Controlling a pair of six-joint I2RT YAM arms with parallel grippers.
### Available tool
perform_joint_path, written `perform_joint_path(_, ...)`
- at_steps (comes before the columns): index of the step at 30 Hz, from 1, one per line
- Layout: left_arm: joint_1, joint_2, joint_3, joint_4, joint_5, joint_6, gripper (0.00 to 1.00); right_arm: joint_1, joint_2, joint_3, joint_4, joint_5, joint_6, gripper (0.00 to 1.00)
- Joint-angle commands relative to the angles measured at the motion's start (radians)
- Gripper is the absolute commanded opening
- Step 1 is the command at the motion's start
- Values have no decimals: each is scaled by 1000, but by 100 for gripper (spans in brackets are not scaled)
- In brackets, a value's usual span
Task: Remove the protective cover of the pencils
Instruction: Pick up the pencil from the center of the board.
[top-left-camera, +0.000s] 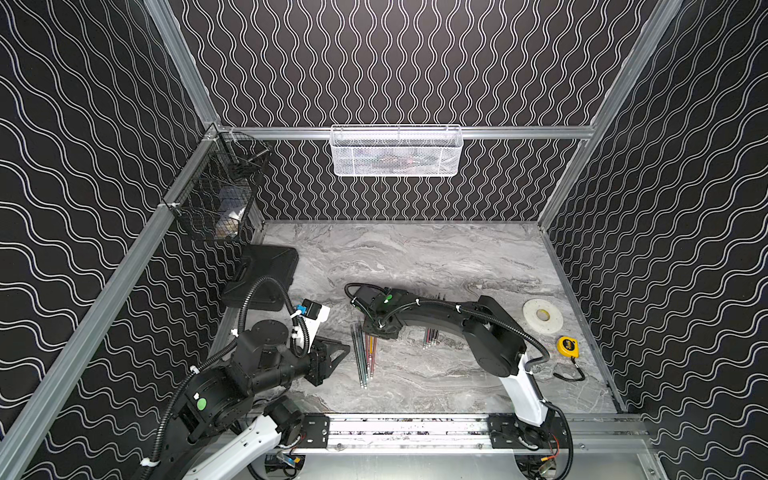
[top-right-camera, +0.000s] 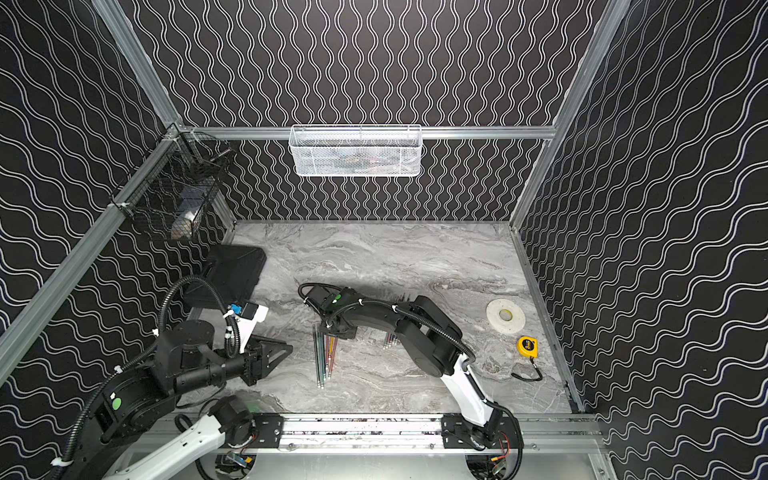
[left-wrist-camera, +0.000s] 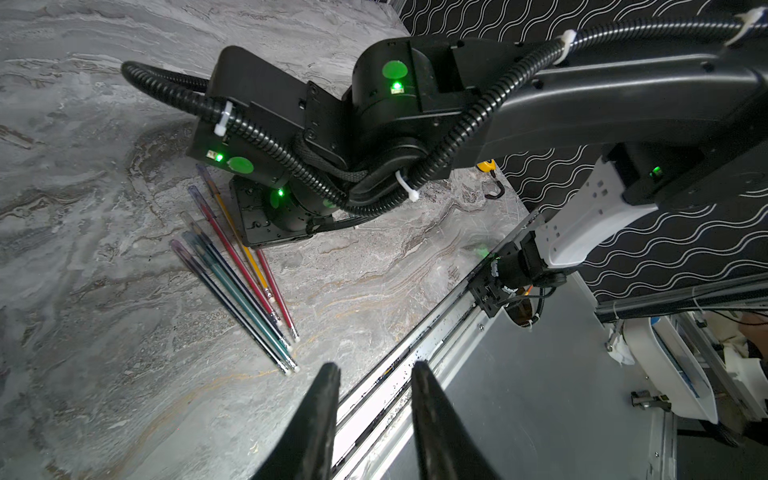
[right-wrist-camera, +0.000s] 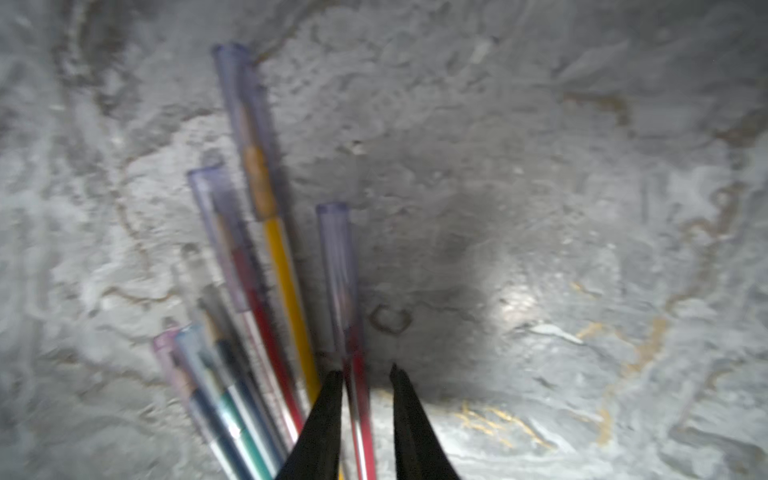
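Straddling a thin red pencil (right-wrist-camera: 358, 399), right gripper (right-wrist-camera: 365, 369) narrowly parted, poised to pinch.
Left gripper (left-wrist-camera: 375, 365) hangs at nine o'clock, narrowly parted, empty.

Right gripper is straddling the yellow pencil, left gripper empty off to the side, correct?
No: the right wrist view shows the red pencil between the jaws of the right gripper. The left gripper is empty, off to the side, as you said.

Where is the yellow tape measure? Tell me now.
In both top views the tape measure lies at the right edge of the table, close to the white tape roll.
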Motion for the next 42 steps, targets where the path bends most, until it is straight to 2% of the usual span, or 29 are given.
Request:
perform_joint_path(1, 1, -12, -3, 20, 22, 22, 34, 3, 11, 16, -74, 48, 41, 21)
perform_joint_path(8, 1, -11, -2, 18, 26, 26, 34, 5, 31, 43, -124, 74, 45, 15)
perform_joint_path(15, 1, -3, 0, 11, 14, 27, 34, 1, -72, -73, -31, 72, 30, 5)
perform_joint_path(18, 1, 8, 0, 9, 11, 27, 34, -6, -156, -134, -4, 84, 21, 3)
perform_joint_path(22, 0, 29, -4, 18, 21, 27, 34, -12, -349, -272, 104, 80, -35, 3)
perform_joint_path(27, 1, 119, -17, 46, 136, 55, 34, -12, -605, -482, 259, 53, -79, 3)
perform_joint_path(31, 2, 200, -27, 73, 230, 76, 35, -11, -768, -676, 496, -30, -58, 3)
perform_joint_path(35, 2, 241, -30, 80, 283, 88, 36, 6, -790, -694, 587, -102, -50, 3)
perform_joint_path(42, 1, 307, -27, 71, 245, 81, 38, 88, -814, -696, 699, -67, -38, 2)
